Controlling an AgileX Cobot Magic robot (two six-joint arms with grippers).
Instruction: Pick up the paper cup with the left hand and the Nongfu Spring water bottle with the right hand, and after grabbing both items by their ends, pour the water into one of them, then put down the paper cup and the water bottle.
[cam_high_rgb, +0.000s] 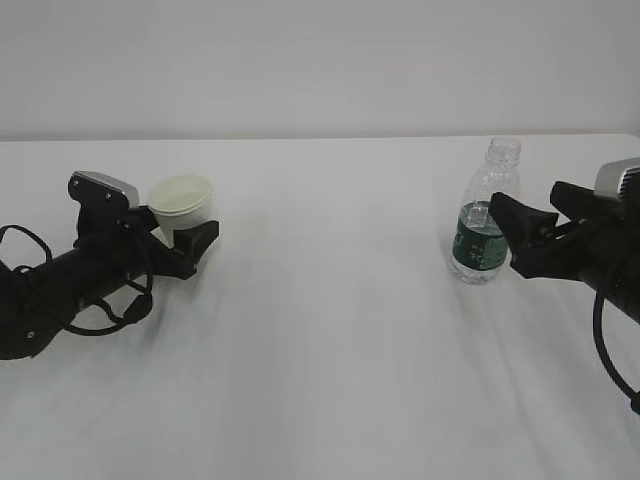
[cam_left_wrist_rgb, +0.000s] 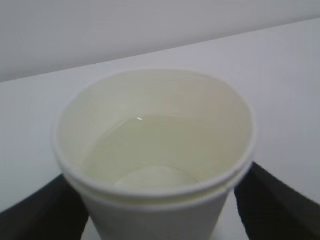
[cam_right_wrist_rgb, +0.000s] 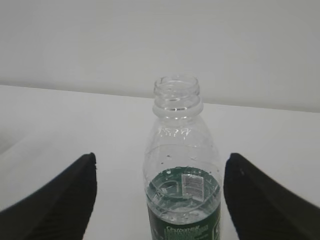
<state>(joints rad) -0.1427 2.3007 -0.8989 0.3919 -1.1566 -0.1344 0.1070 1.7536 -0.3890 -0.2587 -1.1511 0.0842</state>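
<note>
So in the outside view the cup (cam_high_rgb: 183, 204) sits toward the left edge of the white table (cam_high_rgb: 330, 330) with the left gripper (cam_high_rgb: 178, 232) spread around it, and the bottle (cam_high_rgb: 487, 214) stands upright toward the right edge with the right gripper (cam_high_rgb: 520, 236) just beside it, fingers wide, not clamped on anything. My read: water's already in the cup and both things are set down, so the job now is backing each arm straight out without nudging anything. Left wrist view: cream paper cup (cam_left_wrist_rgb: 152, 165) with a rolled rim, clear water (cam_left_wrist_rgb: 150, 152) partway up, dark fingers (cam_left_wrist_rgb: 272, 200) flanking it with what looks like a small gap, so it looks let go. Right wrist view: clear ribbed bottle (cam_right_wrist_rgb: 182, 170), no cap, dark green label, droplets inside, centred between fingers (cam_right_wrist_rgb: 262, 200) standing well apart from it. Light bottle, tips easily.
</note>
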